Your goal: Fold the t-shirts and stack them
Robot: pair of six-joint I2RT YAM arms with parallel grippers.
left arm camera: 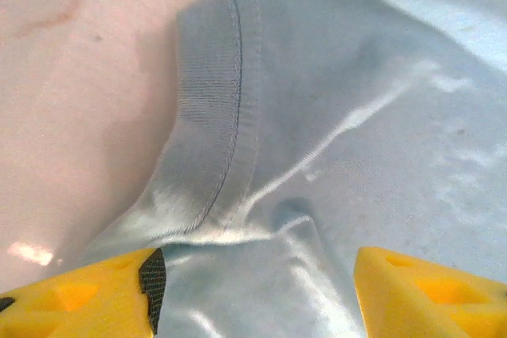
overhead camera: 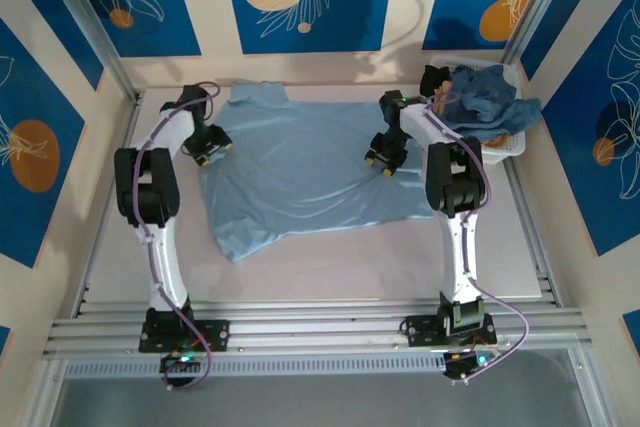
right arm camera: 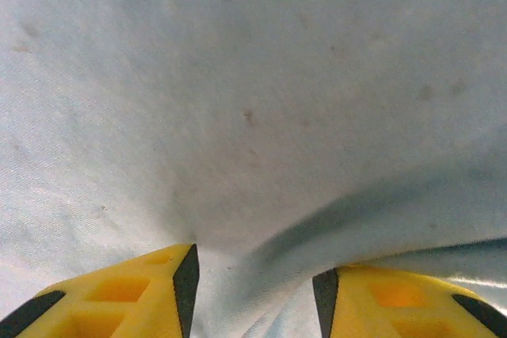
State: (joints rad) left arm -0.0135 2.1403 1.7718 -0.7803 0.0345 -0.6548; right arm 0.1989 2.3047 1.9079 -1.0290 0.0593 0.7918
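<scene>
While I watched the left wrist feed, the left gripper moved with its yellow fingers wide apart, low over the pale shirt. A small ridge of cloth rose between them, and a ribbed band ran off toward 12 o'clock. The right gripper also had its jaws apart, a fold of the same shirt humped in the gap.

From above, I saw the left gripper at the shirt's 9 o'clock edge and the right gripper near its 3 o'clock edge. That shirt lay spread on the table. At 2 o'clock the dark shirt sat heaped in the basket.
</scene>
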